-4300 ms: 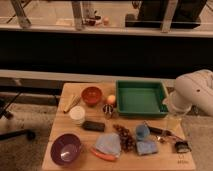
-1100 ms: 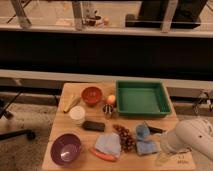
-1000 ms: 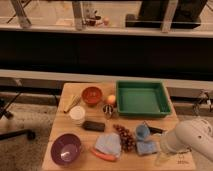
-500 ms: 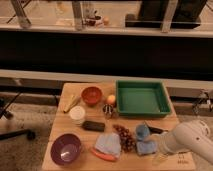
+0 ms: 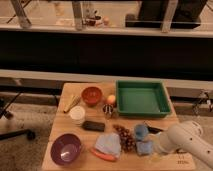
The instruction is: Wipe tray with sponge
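Sponge (image 5: 144, 147) lies just beside gripper (image 5: 156, 149), well apart from tray (image 5: 142, 84).

My gripper (image 5: 153, 149) hangs low over the table's (image 5: 65, 127) near right corner, fingers spread. Counting out from it: one sponge (image 5: 145, 147) just beside it, one cup (image 5: 141, 131) near, one cloth (image 5: 108, 144), one carrot (image 5: 103, 155), one tray (image 5: 142, 98) beyond, and two bowls, a purple bowl (image 5: 66, 148) and a red bowl (image 5: 92, 95), well apart.
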Tool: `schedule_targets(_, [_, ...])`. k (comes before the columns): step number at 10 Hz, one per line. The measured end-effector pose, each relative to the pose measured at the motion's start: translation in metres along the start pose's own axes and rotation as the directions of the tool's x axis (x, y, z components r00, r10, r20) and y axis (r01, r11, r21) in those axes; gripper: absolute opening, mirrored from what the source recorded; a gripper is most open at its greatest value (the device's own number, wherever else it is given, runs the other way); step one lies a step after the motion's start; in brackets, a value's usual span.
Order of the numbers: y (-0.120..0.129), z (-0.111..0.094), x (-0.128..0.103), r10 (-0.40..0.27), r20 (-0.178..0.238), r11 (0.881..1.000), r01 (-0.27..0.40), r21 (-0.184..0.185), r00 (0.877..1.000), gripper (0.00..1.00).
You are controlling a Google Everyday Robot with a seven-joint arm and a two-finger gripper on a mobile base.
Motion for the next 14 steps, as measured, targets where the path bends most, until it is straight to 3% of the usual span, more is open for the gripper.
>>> schedule_targets(8, [-0.006, 0.024, 0.010, 0.026, -0.010, 1.000, -0.026, -0.018, 1.000, 0.77])
schedule_targets(14, [-0.004, 0.024, 0.008, 0.015, -0.008, 1.000, -0.015, -0.019, 1.000, 0.19])
